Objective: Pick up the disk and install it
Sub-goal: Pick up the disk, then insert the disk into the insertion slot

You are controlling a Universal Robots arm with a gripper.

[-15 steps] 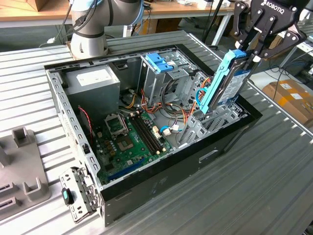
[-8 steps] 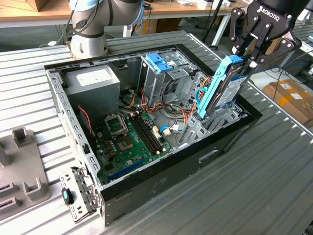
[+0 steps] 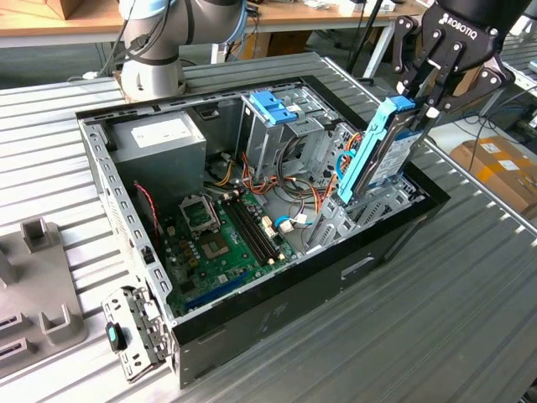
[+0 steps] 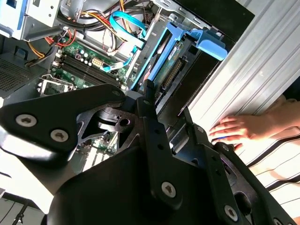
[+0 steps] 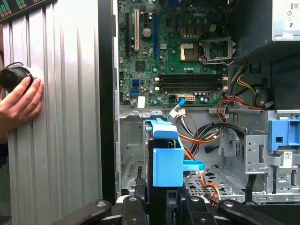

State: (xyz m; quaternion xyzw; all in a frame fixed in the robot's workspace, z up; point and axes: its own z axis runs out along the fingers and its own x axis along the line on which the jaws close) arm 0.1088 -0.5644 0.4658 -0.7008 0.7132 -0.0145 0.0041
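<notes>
Hand is closed on the upper end of the disk, pinching across its blue rails. The disk stands steeply tilted, its lower end down in the drive bay at the computer case corner toward the exterior view's right. The tilt likely matches the bay's slot. Not yet seated.

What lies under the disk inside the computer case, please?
Under the disk, held by the gripper, sits a metal drive bay with orange and blue cables beside it. The bay's slot right beneath the disk is open.
</notes>
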